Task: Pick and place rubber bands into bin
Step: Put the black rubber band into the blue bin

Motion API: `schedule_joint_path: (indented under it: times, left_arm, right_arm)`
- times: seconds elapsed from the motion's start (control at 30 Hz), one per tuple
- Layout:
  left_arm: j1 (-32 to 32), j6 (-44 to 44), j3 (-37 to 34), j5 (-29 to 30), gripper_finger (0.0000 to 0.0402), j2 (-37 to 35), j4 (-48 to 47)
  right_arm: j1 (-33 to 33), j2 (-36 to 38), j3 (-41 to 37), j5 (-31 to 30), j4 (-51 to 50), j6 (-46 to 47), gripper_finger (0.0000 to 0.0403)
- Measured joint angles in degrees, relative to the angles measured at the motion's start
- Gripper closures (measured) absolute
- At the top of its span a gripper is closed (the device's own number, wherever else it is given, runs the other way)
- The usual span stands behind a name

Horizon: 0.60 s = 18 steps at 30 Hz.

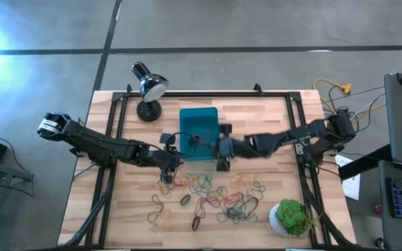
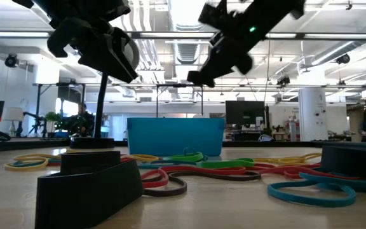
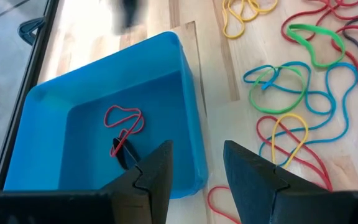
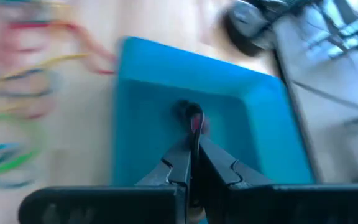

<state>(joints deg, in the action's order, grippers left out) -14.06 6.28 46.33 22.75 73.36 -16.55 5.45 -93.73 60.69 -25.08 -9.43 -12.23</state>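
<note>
The teal-blue bin point(image 1: 198, 122) point(image 2: 175, 135) stands at the table's far middle. A red rubber band point(image 3: 124, 119) and a dark one point(image 3: 120, 149) lie on its floor. Many loose rubber bands point(image 1: 208, 195) point(image 3: 291, 87) lie on the wood nearer the front edge. My left gripper point(image 1: 169, 162) point(image 3: 194, 169) hangs open above the bin's near left corner, touching nothing. My right gripper point(image 1: 222, 150) point(image 4: 190, 149) is shut and hovers over the bin's near right side. A dark and red bit point(image 4: 192, 117) shows beyond its tips; whether it is held or lies in the bin, I cannot tell.
A black desk lamp point(image 1: 149, 87) stands left of the bin at the far edge. A green plant in a white pot point(image 1: 292, 216) sits at the near right corner. Black frame rails point(image 1: 117, 125) run along both sides of the table. A wide black rubber band stands close in the low view.
</note>
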Motion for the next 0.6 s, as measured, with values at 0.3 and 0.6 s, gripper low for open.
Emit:
schedule_joint_path:
  times: [0.3,0.6]
  left_arm:
    - [0.07,0.04,0.00,0.02,0.0274,-0.04,0.07]
    - [0.07,0.07,0.02,0.03,0.0274,-0.07,0.38]
  right_arm:
    - [-11.33,-0.02,-2.20,11.45,5.87,0.38,0.0390]
    - [-13.66,-0.32,-3.75,18.36,8.46,1.67,0.0380]
